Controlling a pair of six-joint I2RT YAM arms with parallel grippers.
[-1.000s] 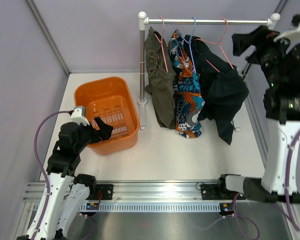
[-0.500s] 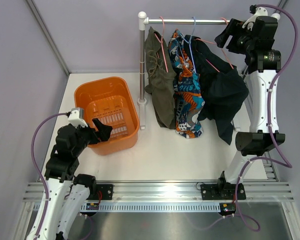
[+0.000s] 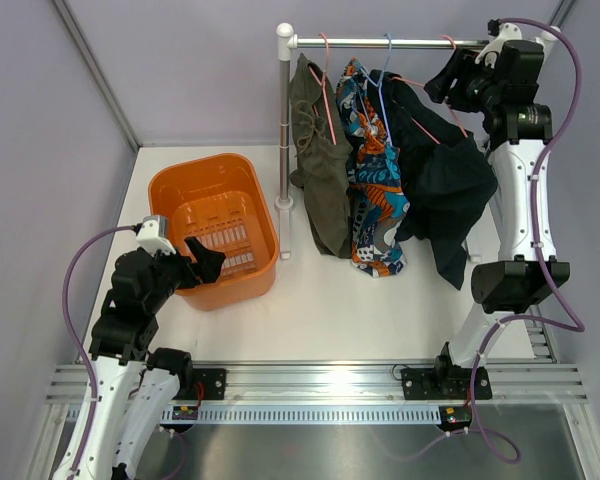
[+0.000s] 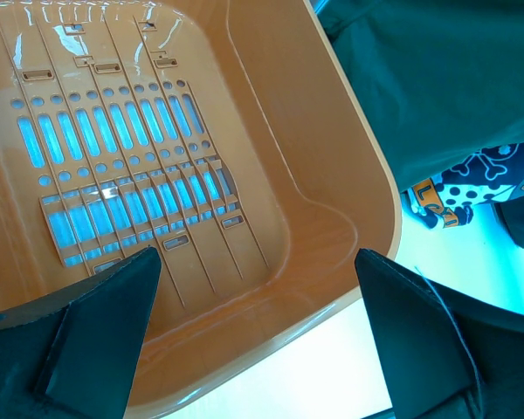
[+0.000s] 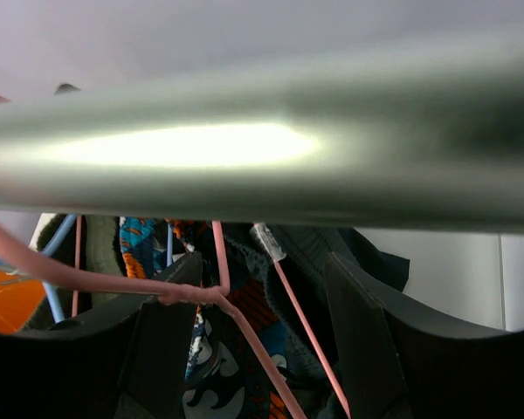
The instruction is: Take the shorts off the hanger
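Observation:
Three pairs of shorts hang on the rail (image 3: 380,43): olive ones (image 3: 320,170) on a pink hanger, blue-orange patterned ones (image 3: 372,190) on a blue hanger, and black ones (image 3: 440,170) on a pink hanger (image 3: 462,126). My right gripper (image 3: 445,80) is open at the rail's right end, just below the rail (image 5: 244,148). In the right wrist view its gripper (image 5: 262,279) straddles the pink hanger's wire (image 5: 244,336) without closing on it. My left gripper (image 3: 205,262) is open and empty over the orange basket's near side.
The empty orange basket (image 3: 170,185) stands left of the rack's white post (image 3: 283,120); its rim (image 4: 380,201) fills the left wrist view. Grey walls close in the back and sides. The rack's right post sits behind my right arm.
My right arm has swung in from the far right up to the rail's right end and edged a little left onto the pink hanger. The left arm has barely moved.

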